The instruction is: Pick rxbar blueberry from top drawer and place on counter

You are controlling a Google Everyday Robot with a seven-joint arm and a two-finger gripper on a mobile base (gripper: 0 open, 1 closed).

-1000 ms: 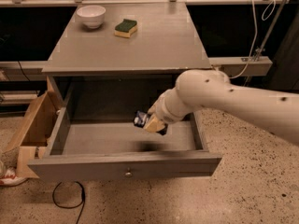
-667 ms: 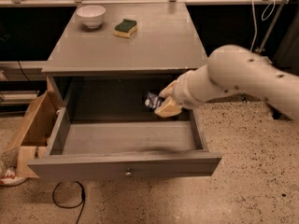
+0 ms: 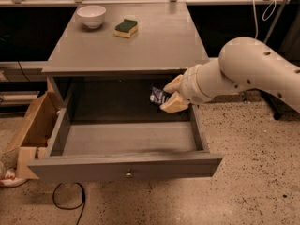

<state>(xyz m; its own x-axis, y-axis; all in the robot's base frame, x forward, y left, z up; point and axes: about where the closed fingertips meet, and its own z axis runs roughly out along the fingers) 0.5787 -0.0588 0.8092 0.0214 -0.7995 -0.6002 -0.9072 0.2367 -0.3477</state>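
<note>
The top drawer [image 3: 126, 168] is pulled wide open below the grey counter [image 3: 140, 46]; its floor shows bare. My gripper [image 3: 169, 95] is at the drawer's right rear, raised above the drawer floor and just under the counter's front edge. Its tan fingers [image 3: 174, 104] are shut on the rxbar blueberry [image 3: 158, 95], a small dark navy wrapper with white lettering that sticks out to the left of the fingers. My white arm [image 3: 253, 71] reaches in from the right.
A white bowl [image 3: 91, 16] and a green-and-yellow sponge [image 3: 126, 27] sit at the back left of the counter. An open cardboard box [image 3: 33, 130] stands on the floor left of the drawer. A black cable [image 3: 68, 200] lies on the floor.
My gripper has lifted the rxbar blueberry from low in the drawer, moving up and to the right, close to the counter's front edge.
</note>
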